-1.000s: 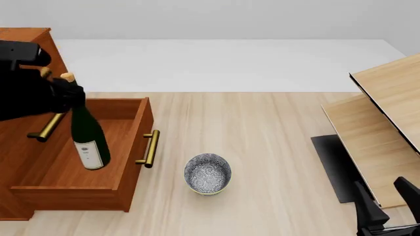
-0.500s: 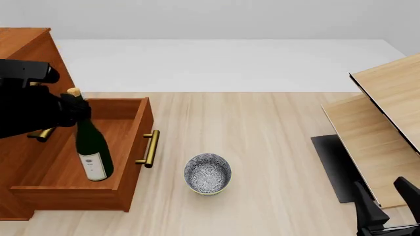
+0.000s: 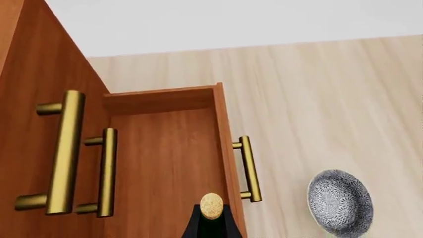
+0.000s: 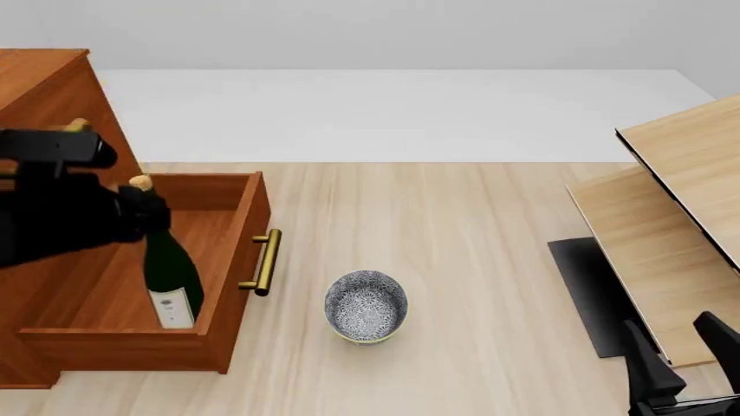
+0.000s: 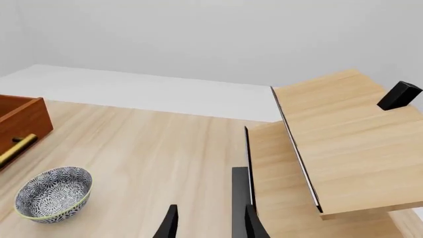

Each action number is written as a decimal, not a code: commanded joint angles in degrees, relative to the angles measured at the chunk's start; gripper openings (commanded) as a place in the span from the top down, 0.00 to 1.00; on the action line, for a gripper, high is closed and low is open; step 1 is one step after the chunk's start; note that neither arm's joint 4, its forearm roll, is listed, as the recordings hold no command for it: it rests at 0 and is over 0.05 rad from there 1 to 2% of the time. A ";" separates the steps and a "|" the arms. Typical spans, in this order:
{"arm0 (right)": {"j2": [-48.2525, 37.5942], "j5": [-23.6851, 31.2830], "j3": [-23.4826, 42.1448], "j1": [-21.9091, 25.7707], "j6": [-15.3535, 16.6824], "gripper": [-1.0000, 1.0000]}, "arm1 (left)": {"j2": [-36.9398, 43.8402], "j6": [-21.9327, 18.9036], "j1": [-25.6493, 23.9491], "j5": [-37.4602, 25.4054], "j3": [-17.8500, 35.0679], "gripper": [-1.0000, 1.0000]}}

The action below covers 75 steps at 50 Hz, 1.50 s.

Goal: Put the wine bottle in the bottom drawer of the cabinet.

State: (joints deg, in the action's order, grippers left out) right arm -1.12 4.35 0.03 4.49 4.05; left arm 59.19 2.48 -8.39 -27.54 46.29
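While the wine bottle (image 4: 169,276) hangs inside the open bottom drawer (image 4: 231,260) of the cabinet (image 4: 41,74), the placing step is in hand. Its long axis stands near upright, cap up and tilted slightly toward the cabinet, base low by the drawer's front wall. The left gripper (image 4: 137,212) is clamped on the neck. Next move, as judged: lower until the base seats, then release. The right gripper (image 5: 208,223) idles well apart beside the pale furniture (image 5: 337,144), fingers spread, holding nothing.
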 commanded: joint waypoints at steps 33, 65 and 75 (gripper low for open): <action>-0.07 -0.03 0.00 -0.16 -0.06 0.00 | 3.31 0.06 -2.10 3.51 -3.16 1.00; -0.07 -0.01 0.00 -0.16 -0.09 0.00 | 8.23 2.08 -1.48 5.52 -0.69 1.00; -0.03 0.02 0.00 -0.21 -0.16 0.00 | 10.87 3.56 -1.43 8.08 -1.82 1.00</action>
State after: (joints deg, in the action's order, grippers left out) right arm -1.14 4.39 0.03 4.51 4.10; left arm 66.38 7.09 -9.40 -19.62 44.28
